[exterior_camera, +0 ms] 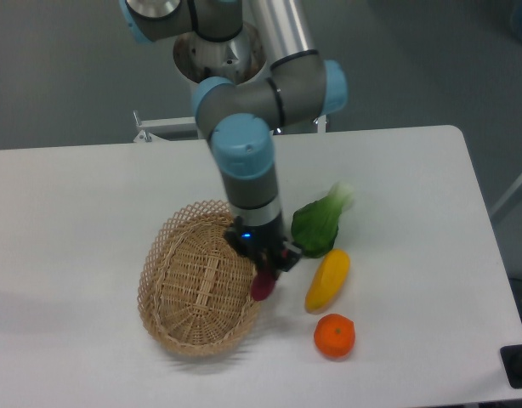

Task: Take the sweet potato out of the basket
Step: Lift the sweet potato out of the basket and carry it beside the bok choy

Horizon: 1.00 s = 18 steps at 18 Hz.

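Fixed cam, single view: the oval tan woven wicker basket w/ lacy open-weave rim (172,255) sits on the white table (65,195), left of centre. Its inside shows only bare weave; nothing lies in it.

The small magenta-purple sweet potato (263,286) hangs at the basket's right rim, over the edge rather than inside, held upright w/ its lower tip pointing down. Only its lower part shows; the top is hidden by the black two-finger gripper (265,270), whose fingers are clamped together on the tuber. Whether the potato's tip touches the rim or hangs just clear of it can't be told from this angle.

The grey UR5e arm w/ light-blue joint caps (244,144) comes down from the top of frame, wrist vertical above the gripper. A small blue light glows on the wrist just above the fingers.

Right of the basket, loose on the table: a green leafy bok choy w/ pale stalk end (319,223), just beside the gripper; an elongated yellow pepper (327,279) below it, near the potato but apart; a round orange (334,335) nearest the front edge.

No brands, labels or readable writing visible anywhere. A dark object (518,365) pokes in at the bottom right corner, too cropped to identify.
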Tool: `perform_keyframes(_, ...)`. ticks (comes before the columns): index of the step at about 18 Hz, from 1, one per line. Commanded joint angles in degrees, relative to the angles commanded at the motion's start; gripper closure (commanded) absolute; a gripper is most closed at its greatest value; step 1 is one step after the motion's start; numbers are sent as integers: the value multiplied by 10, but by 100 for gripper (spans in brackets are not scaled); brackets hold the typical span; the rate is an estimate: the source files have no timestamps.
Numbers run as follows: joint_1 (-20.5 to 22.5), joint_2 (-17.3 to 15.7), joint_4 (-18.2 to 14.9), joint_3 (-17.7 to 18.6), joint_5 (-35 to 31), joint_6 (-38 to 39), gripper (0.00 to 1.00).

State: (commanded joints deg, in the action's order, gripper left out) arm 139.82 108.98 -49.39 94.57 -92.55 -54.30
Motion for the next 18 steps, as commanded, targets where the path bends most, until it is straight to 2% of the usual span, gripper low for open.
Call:
perform_keyframes(5, 75, -4, -55, -28, 4, -112, 67)
perform_keyframes(7, 105, -8, -88, -45, 11, -158, 67)
perform_keyframes(11, 155, -16, -132, -75, 48, -226, 67)
perform_keyframes(12, 173, -16, -152, -84, 53, -257, 67)
perform_keyframes(18, 187, -18, -169, -95, 72, -275, 67)
